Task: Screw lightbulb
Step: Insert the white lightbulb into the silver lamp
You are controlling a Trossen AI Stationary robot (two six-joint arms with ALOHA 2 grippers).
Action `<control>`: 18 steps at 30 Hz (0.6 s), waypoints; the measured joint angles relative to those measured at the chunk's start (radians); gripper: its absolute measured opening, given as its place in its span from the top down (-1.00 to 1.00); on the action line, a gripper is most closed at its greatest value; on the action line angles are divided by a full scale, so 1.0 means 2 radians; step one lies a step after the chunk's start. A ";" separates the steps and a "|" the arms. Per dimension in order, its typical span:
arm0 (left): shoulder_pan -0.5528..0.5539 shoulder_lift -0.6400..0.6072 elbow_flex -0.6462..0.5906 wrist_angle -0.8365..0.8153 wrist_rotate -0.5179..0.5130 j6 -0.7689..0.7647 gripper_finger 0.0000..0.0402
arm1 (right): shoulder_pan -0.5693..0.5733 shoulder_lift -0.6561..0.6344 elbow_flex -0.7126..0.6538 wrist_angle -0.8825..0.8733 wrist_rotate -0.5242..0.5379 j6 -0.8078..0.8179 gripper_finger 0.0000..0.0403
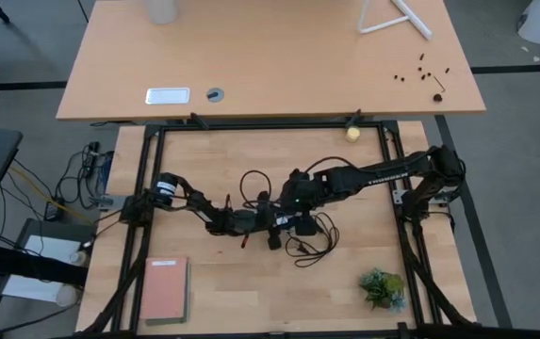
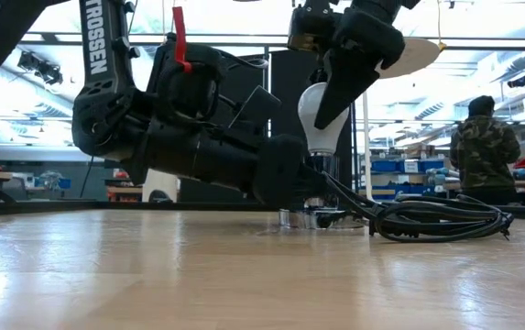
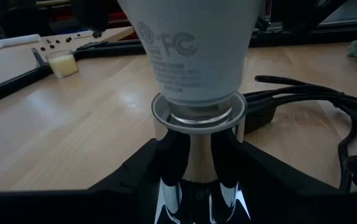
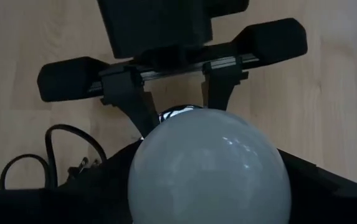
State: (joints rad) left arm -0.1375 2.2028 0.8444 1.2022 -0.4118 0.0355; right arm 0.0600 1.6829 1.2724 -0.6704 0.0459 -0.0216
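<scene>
While the left gripper [image 3: 197, 180] is closed around the chrome socket [image 3: 198, 155] on the counter [image 3: 72, 130], the lightbulb [image 3: 194, 50] is seated upright directly above it, clasped at its dome by the right gripper [image 2: 335, 87].

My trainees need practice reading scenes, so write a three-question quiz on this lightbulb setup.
1. True or false: the white frosted pear-shaped lightbulb lies flat on the wooden table.
2. Which grips the lightbulb from above? A) left gripper B) right gripper
3. What coils beside the shiny chrome socket?
Key: 1 false, it stands upright in the socket; 2 B; 3 a black cord.
</scene>
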 joint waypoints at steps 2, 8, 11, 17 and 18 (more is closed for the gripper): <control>0.000 0.000 0.000 0.000 0.000 -0.001 0.09 | -0.005 0.000 -0.002 0.001 -0.013 -0.012 -0.43; 0.000 0.000 0.000 -0.001 0.002 -0.002 0.09 | -0.012 0.000 -0.003 0.000 -0.028 -0.078 -0.43; 0.000 0.000 0.000 -0.001 0.012 0.006 0.09 | -0.012 0.000 -0.003 0.000 -0.040 -0.131 -0.43; 0.000 0.000 0.000 0.000 0.033 0.009 0.09 | -0.013 0.000 -0.003 -0.002 -0.063 -0.175 -0.43; 0.000 0.000 0.000 0.001 0.033 0.008 0.09 | -0.014 0.000 -0.003 -0.002 -0.063 -0.169 -0.43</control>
State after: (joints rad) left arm -0.1368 2.2028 0.8440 1.2041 -0.3457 0.0513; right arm 0.0314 1.6829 1.2667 -0.6735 -0.0795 -0.3606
